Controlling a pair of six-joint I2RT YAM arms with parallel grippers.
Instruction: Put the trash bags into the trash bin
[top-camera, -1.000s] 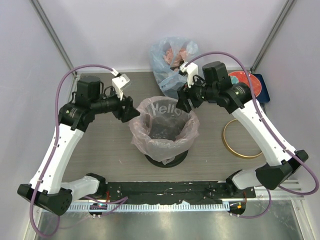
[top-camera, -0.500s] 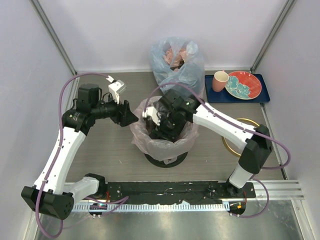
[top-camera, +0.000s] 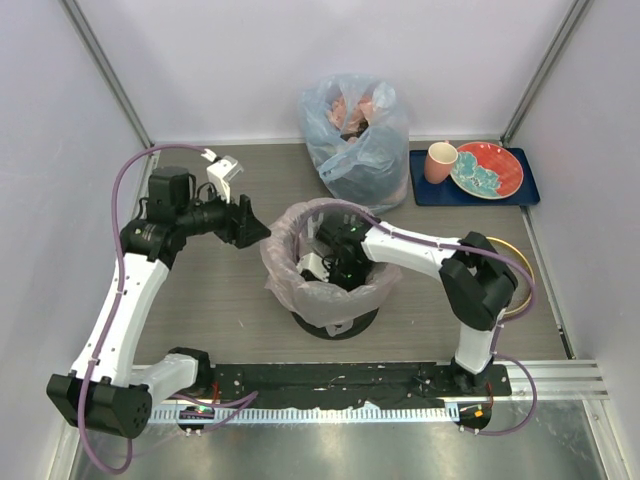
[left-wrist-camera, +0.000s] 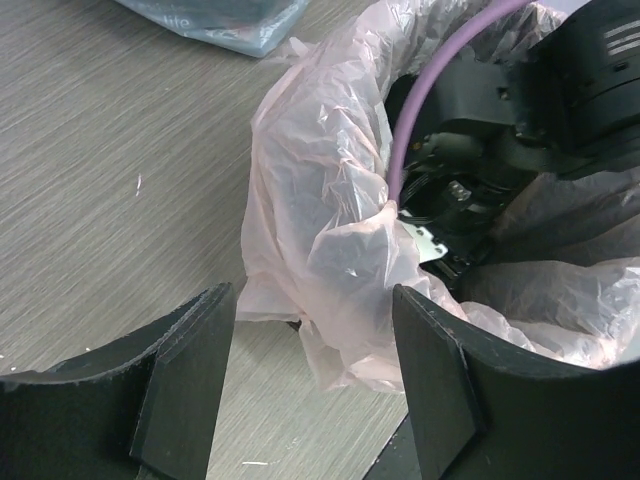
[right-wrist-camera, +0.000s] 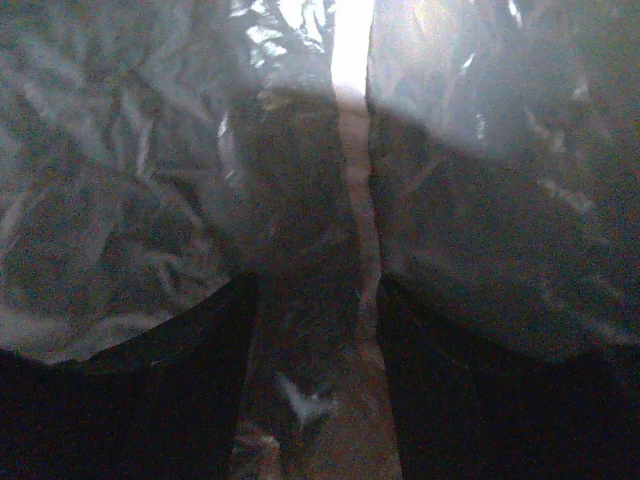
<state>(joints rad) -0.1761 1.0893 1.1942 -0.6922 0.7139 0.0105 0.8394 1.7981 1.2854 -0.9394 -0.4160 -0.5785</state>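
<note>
**Position.** The pink bag (top-camera: 292, 272) is sitting inside the black bin (top-camera: 336, 322) as a liner, with its mouth folded out over the rim all round. The bin is standing mid-table, and only its base is showing below the plastic.

**Right arm.** The arm is reaching down into the bin, with the right gripper (right-wrist-camera: 315, 295) deep inside the bag. Its fingers are standing apart with nothing clamped between them. Crinkled film is filling the wrist view.

**Left arm.** The left gripper (left-wrist-camera: 310, 310) is hovering just beside the bin's left side. Its fingers are spread, with the folded-over bag edge lying ahead of the gap and not pinched.

**Step judged in hand.** The right arm appears to be pressing the liner down and outward so that it seats against the bin's wall and floor.

**Recommendations.**
- Push slowly, because the film is thin and a fingertip could pierce it.
- Keep the right fingers apart to spread the load.
- Let the left gripper pinch the overhang before the right arm goes deeper, otherwise the bag's mouth is likely to slide into the bin.

**Outstanding.** The gold hoop (top-camera: 523, 283) is lying on the table to the right, apart from the bin and not yet fitted.
</note>
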